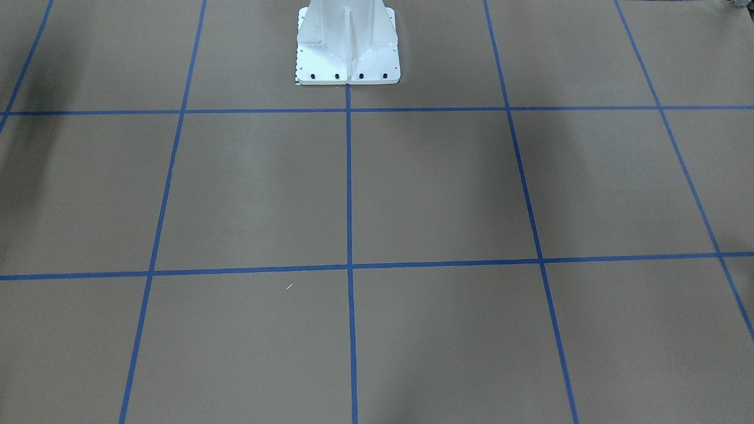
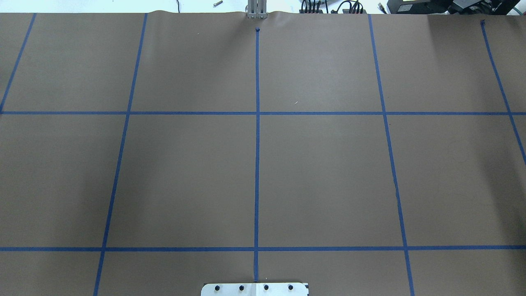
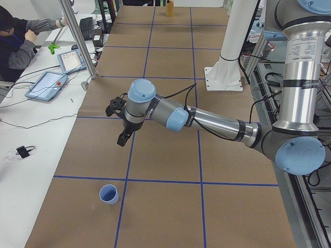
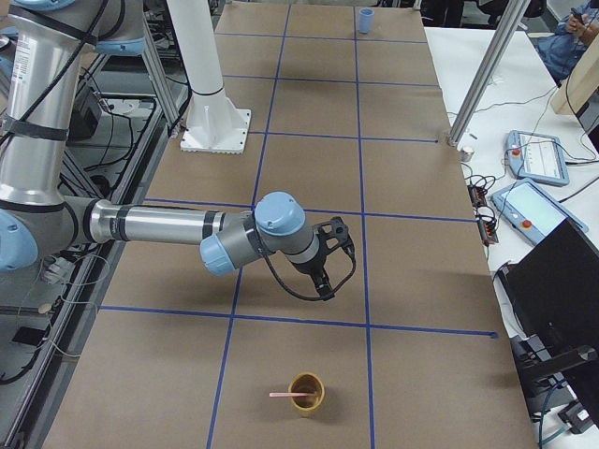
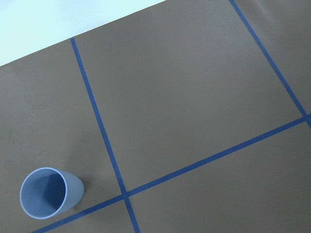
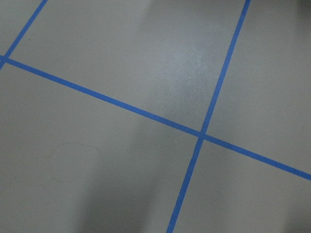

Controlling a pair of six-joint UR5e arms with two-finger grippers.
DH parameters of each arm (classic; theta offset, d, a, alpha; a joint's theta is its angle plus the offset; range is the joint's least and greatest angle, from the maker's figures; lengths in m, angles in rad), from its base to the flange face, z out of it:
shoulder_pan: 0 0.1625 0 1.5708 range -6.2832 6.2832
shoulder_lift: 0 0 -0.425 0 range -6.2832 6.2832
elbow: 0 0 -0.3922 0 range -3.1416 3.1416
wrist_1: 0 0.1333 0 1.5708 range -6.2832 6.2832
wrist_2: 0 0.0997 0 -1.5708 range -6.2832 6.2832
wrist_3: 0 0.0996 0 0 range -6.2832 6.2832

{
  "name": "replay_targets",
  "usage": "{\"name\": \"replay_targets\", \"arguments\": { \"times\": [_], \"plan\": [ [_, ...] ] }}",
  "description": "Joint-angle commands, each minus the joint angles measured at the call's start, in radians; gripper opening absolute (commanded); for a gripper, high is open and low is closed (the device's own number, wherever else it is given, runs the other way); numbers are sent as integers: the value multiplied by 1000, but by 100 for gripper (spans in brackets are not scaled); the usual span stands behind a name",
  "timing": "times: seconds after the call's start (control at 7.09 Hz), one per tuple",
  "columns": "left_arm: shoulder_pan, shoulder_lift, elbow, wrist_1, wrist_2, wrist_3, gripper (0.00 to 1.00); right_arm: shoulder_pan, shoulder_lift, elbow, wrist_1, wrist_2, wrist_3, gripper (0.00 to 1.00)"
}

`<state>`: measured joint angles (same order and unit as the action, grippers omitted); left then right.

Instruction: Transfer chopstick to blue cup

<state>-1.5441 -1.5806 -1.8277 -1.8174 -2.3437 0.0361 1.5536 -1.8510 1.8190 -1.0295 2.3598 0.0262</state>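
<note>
The blue cup (image 3: 108,194) stands upright on the brown table near its left end, and it also shows in the left wrist view (image 5: 48,191) and small and far in the exterior right view (image 4: 365,19). A pale pink chopstick (image 4: 284,395) leans out of a brown cup (image 4: 306,393) near the table's right end. The brown cup shows small and far in the exterior left view (image 3: 169,7). My left gripper (image 3: 123,137) hangs above the table, a little short of the blue cup. My right gripper (image 4: 323,281) hangs above the table, short of the brown cup. I cannot tell whether either is open or shut.
The white robot pedestal (image 1: 347,47) stands at the table's middle edge. Blue tape lines grid the brown table (image 2: 328,172). A metal post (image 3: 77,39) and tablets (image 3: 46,85) stand on the operators' side. A person (image 3: 15,36) sits there.
</note>
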Motion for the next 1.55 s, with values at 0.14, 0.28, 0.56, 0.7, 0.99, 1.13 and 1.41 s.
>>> {"name": "replay_targets", "arguments": {
  "times": [0.14, 0.28, 0.56, 0.7, 0.99, 1.13, 1.41],
  "plan": [
    [2, -18, 107, -69, 4, 16, 99, -82, 25, 20, 34, 32, 346, 100],
    [1, -63, 221, -106, 6, 56, 99, -125, 47, 25, 32, 14, 433, 100],
    [-7, -166, 444, -143, 74, 103, 99, -287, 59, 106, -30, -188, 562, 100],
    [-7, -191, 546, -222, 113, 102, 99, -306, 109, 124, -119, -209, 567, 100],
    [-5, -220, 672, -312, 138, 99, 99, -314, 118, 128, -129, -211, 566, 100],
    [-4, -242, 711, -315, 139, 96, 99, -319, 118, 128, -127, -209, 566, 100],
    [33, -245, 725, -315, 138, 90, 98, -319, 118, 126, -127, -211, 566, 100]
  ]
}}
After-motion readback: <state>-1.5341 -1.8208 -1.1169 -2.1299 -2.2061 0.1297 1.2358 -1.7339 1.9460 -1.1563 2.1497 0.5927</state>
